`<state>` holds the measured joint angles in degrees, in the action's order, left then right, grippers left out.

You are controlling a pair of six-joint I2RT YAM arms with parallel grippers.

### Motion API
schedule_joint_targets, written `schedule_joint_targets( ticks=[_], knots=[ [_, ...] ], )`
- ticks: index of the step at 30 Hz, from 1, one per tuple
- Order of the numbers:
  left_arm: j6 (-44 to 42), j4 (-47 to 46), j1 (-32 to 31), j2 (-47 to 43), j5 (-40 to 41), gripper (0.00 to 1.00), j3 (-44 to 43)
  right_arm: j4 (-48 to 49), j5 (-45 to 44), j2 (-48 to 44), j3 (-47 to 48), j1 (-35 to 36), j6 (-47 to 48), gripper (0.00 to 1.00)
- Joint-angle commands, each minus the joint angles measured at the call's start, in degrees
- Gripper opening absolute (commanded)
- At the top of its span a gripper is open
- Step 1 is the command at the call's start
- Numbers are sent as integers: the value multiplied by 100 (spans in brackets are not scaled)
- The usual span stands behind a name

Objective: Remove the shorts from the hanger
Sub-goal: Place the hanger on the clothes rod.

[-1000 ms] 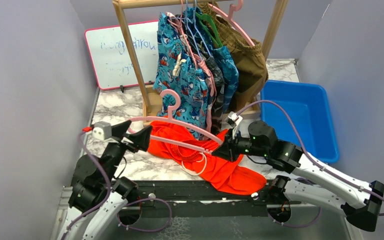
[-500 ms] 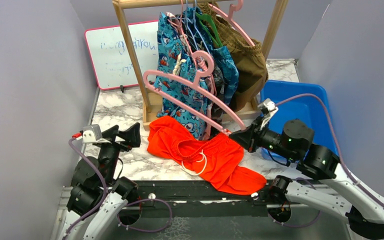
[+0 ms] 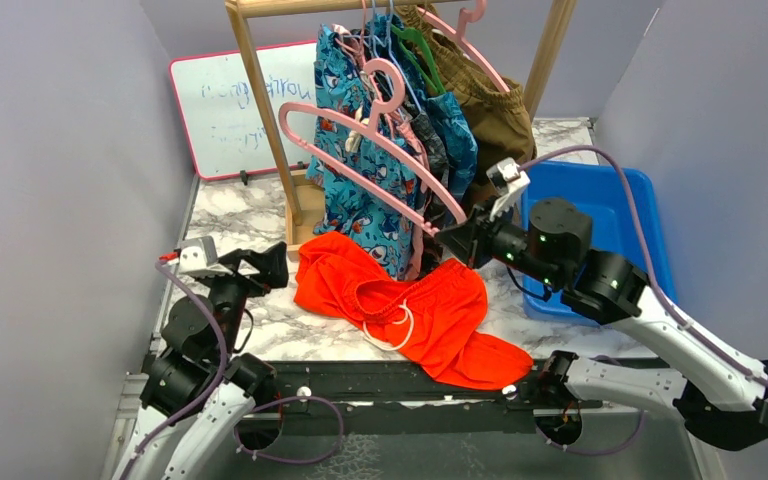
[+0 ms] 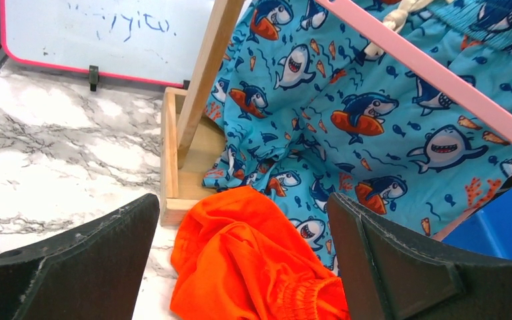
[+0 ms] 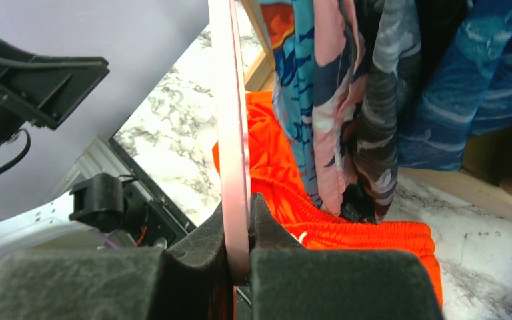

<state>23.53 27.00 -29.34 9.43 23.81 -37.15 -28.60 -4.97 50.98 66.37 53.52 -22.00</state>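
Here right hand (image 5: pixel 240 233) grips pink hanger (image 5: pixel 232 100), orange shorts (image 3: pixel 400 310) apart.

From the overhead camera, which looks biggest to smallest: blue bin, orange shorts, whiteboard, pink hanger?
1. blue bin and orange shorts: about alike; the right arm hides part of the bin.
2. whiteboard: slightly smaller, but it stands farther back, so unsure.
3. pink hanger: smallest, a thin frame.

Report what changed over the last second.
The right gripper, shut on the pink hanger, lifted it off the orange shorts and swung it up toward the wooden rack. The left gripper, open, drew back from the hanger's end. Unchanged: the orange shorts on the table, the shorts hanging on the rack, the blue bin.
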Motion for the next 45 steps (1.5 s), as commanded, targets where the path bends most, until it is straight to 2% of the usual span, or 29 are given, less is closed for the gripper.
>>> schedule_joint_targets(
  ticks=[1,10,21,35,45],
  knots=[
    [11,42,3,284,-82,99,-38,548,-574,402,509,-8,68,1],
    [-11,42,8,668,-224,99,-74,1018,-1036,1423,1481,254,386,1],
    [-31,33,8,834,-317,99,-82,888,-1960,2352,2450,690,639,1],
    [-37,32,7,911,-377,99,-87,-408,-2032,4167,4617,713,582,1],
    [-40,29,8,915,-382,99,-73,-858,-2145,4767,5319,710,951,1]
  ],
)
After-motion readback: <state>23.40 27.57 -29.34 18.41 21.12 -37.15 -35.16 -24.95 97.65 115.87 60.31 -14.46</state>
